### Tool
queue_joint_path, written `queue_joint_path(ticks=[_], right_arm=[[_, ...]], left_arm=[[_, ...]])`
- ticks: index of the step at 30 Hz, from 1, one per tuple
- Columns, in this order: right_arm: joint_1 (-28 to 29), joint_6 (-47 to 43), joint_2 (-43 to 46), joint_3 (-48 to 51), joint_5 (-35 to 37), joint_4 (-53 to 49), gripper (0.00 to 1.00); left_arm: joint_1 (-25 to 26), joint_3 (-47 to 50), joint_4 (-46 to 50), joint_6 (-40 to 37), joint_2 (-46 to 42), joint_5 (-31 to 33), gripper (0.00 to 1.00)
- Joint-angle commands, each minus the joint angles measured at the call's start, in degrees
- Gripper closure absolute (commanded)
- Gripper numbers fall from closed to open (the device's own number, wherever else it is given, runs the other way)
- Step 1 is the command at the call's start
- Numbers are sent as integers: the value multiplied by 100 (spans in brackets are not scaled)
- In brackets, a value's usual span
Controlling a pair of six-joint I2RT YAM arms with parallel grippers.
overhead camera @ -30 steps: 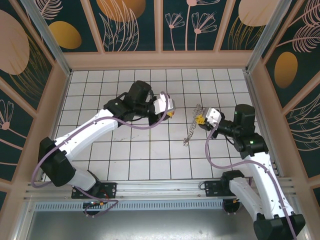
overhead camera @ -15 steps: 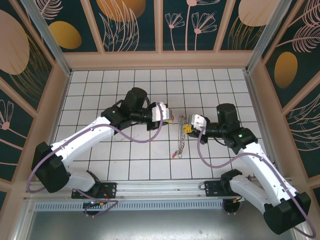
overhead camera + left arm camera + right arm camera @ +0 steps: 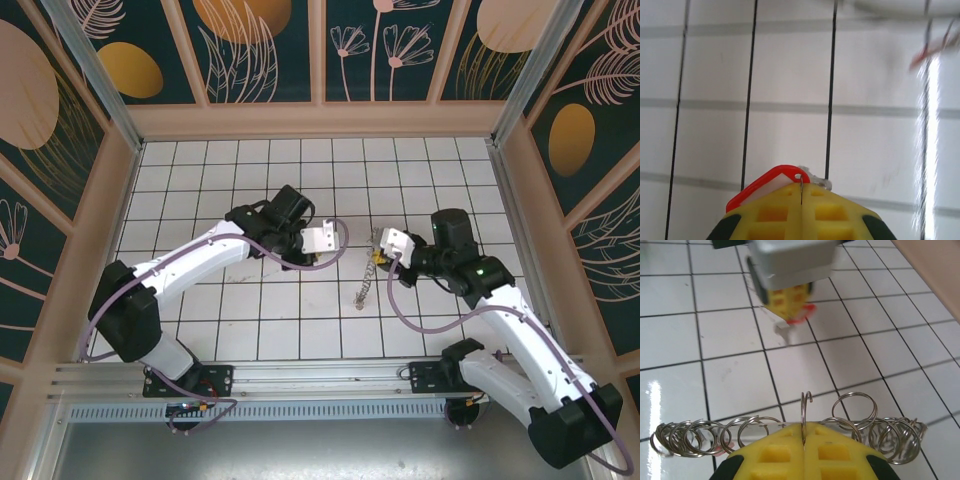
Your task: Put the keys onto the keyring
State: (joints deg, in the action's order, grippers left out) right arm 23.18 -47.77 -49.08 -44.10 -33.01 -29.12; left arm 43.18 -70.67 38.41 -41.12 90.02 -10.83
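A red-headed metal key (image 3: 765,182) is clamped in the left end effector (image 3: 801,189). A grey link-fringed metal keyring (image 3: 803,407) is gripped by the right end effector (image 3: 803,432), at 3 o'clock of the key. Threading could be missed if the keyring swings.

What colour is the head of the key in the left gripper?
Red; the key shows best in the left wrist view.

No legible txt anywhere.
Wall panels (image 3: 250,50) carry leaf & flower art only; tiled floor (image 3: 300,300) is a plain dark-line grid. No letters, nos., logos or labels can be made out in any view.
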Motion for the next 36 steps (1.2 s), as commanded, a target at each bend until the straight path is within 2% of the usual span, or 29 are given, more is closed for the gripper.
queue_joint_path(ticks=[1, 5, 13, 17, 19, 23, 24, 27, 28, 32, 36], right_arm=[[-175, -55, 239, -174, 458, -87, 100], [-347, 37, 310, -168, 462, -55, 100], [-362, 96, 335, -228, 549, -43, 100], [-360, 95, 440, -191, 618, -64, 100], [-372, 94, 478, -171, 621, -92, 100], [-371, 67, 513, -158, 643, -178, 100], [-372, 67, 523, -146, 643, -182, 100], [-373, 51, 523, -135, 608, -190, 100], [-371, 41, 516, -145, 594, -192, 100], [-371, 25, 488, -176, 517, -214, 100], [-359, 0, 479, -192, 448, -238, 100]], left_arm=[[39, 362, 1098, -460, 149, 1719, 100], [206, 379, 1346, -516, 571, 2179, 100], [566, 111, 1804, -150, 2193, 3251, 100], [612, -236, 1715, -35, 2427, 2643, 99], [621, -295, 1596, -43, 2409, 2339, 91], [622, -32, 934, -149, 1853, 1856, 85], [613, 63, 722, -149, 1657, 1779, 81], [555, 355, 163, -81, 1098, 1407, 62], [501, 433, 44, -73, 928, 1217, 60], [51, 835, -300, -108, 183, 717, 60], [-332, 1703, -789, -884, -616, 337, 64]])
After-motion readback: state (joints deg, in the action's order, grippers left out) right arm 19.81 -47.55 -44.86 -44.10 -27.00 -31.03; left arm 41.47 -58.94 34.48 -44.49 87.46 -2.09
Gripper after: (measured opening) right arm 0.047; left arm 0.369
